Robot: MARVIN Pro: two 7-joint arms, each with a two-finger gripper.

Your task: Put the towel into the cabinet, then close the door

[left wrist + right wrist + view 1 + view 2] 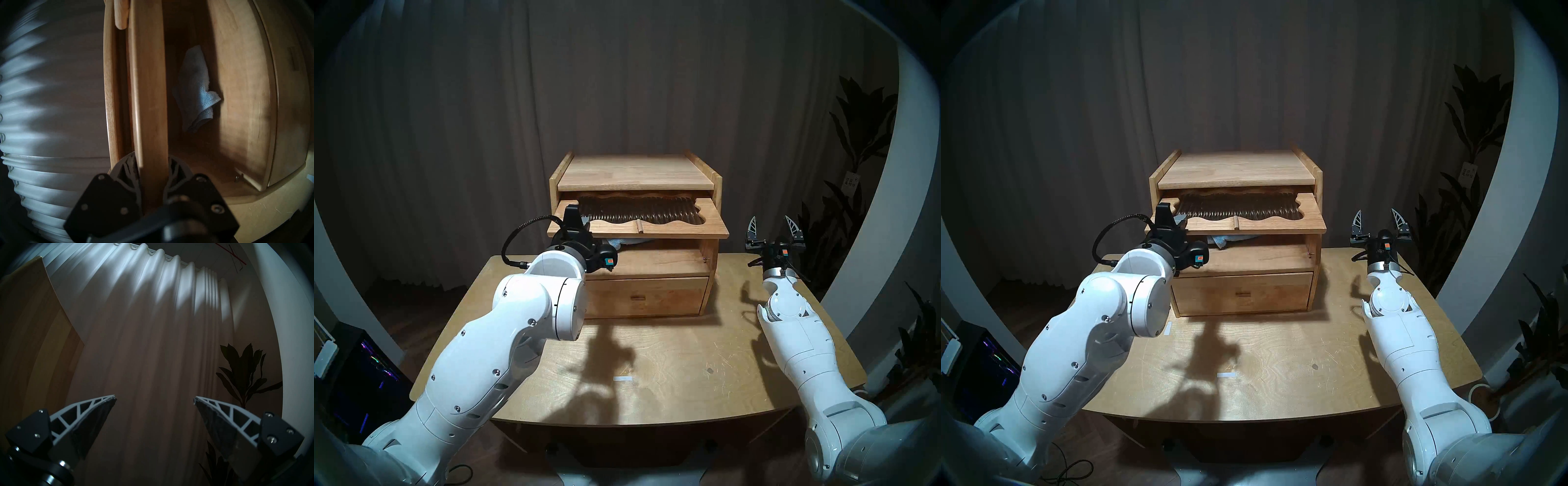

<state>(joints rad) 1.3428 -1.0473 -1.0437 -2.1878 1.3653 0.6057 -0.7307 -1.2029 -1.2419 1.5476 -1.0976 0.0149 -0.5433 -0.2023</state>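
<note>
The light-wood cabinet (636, 173) stands at the back of the table. Its door (714, 224), a flap with a wavy ribbed glass window and a peg knob (639, 226), lies level, sticking out forward under the cabinet's top. My left gripper (153, 161) is shut on the door's left edge, one finger (129, 168) on each face. The light-blue towel (195, 91) lies crumpled on the floor of the upper compartment, and a bit of the towel (619, 241) peeks out under the door. My right gripper (772, 225) stands open and empty, fingers pointing up, to the right of the cabinet.
The drawer (646, 298) below the compartment is shut. The wooden table (653, 373) carries a small white tape mark (622, 379). A grey curtain hangs behind, a dark plant (857, 135) stands at the right and a lit computer case (365, 366) at the lower left.
</note>
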